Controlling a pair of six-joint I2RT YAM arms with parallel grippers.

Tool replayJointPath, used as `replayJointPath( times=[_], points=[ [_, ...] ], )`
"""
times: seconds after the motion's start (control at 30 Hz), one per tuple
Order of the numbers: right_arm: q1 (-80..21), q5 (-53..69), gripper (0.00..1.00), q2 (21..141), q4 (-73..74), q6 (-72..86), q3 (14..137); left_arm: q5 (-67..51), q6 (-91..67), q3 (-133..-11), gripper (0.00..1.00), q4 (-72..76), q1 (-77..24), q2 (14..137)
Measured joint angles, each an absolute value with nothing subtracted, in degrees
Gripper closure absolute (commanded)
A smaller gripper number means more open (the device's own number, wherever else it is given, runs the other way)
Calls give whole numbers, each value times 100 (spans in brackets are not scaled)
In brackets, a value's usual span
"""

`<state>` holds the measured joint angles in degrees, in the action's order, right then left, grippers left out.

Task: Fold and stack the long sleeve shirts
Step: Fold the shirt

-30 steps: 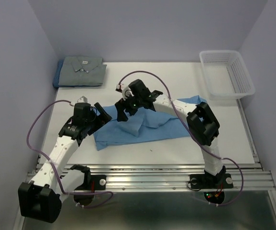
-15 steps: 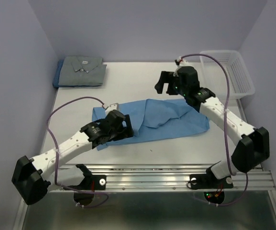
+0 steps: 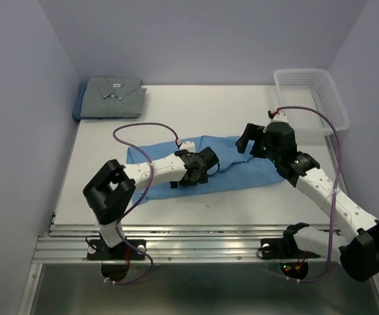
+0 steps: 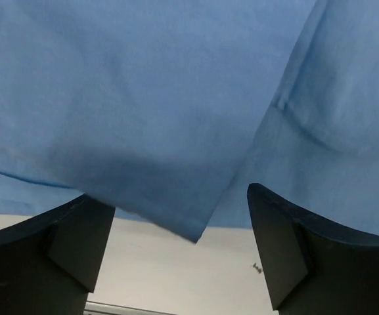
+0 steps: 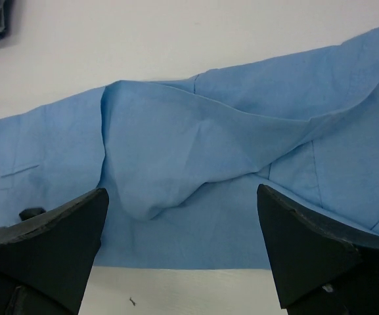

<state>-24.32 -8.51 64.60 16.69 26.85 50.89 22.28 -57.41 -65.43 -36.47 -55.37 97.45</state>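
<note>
A light blue long sleeve shirt (image 3: 235, 167) lies spread and wrinkled across the middle of the white table (image 3: 189, 111). My left gripper (image 3: 210, 163) hovers open low over its middle. In the left wrist view a loose corner of the shirt (image 4: 143, 98) hangs between the open fingers of the left gripper (image 4: 169, 193), ungripped. My right gripper (image 3: 247, 143) is open above the shirt's right end. The right wrist view looks down past the right gripper (image 5: 182, 190) at a soft fold in the shirt (image 5: 196, 131). A folded grey shirt (image 3: 113, 95) sits on a darker blue one (image 3: 79, 110) at the back left.
A white mesh basket (image 3: 311, 98) stands at the back right corner. Purple walls close in the left, back and right sides. A metal rail (image 3: 202, 243) runs along the near edge, where both arm bases are bolted.
The left gripper has swung from the shirt's left edge to its middle. The right gripper has left the shirt's left-middle, gone round the back and come to its right end. The raised fold has dropped.
</note>
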Motion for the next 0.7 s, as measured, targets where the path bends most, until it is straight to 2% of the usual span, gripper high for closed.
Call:
replayJointPath(
  times=[0.03, 0.1, 0.13, 0.17, 0.2, 0.4, 0.53, 0.7],
  points=[
    [-2432, -862, 0, 6346, 1673, 2685, 5059, 2375, -5778, -6761, 17, -3741, -5487, 9922],
    [-2432, -882, 0, 6178, 1673, 2683, 5039, 2571, -5795, -7067, 40, -3852, -5374, 10130],
    [-2432, -904, 0, 6108, 1671, 2681, 5039, 2663, -5804, -7214, 61, -3905, -5284, 10232],
    [-2432, -926, 0, 6066, 1675, 2679, 5037, 2727, -5798, -7310, 90, -3964, -5240, 10294],
    [-2432, -956, 0, 6045, 1675, 2674, 5033, 2790, -5789, -7422, 100, -4042, -5177, 10359],
    [-2432, -1116, 0, 6077, 1756, 2571, 4877, 2864, -5546, -7575, 100, -4475, -5083, 10300],
    [-2432, -1229, 0, 6364, 1774, 2480, 4856, 1793, -4683, -7461, 100, -4292, -5100, 9522],
    [-2432, -1319, 0, 6455, 1798, 2370, 4845, -259, -3935, -7588, 100, -3677, -5050, 8031]
  ],
)
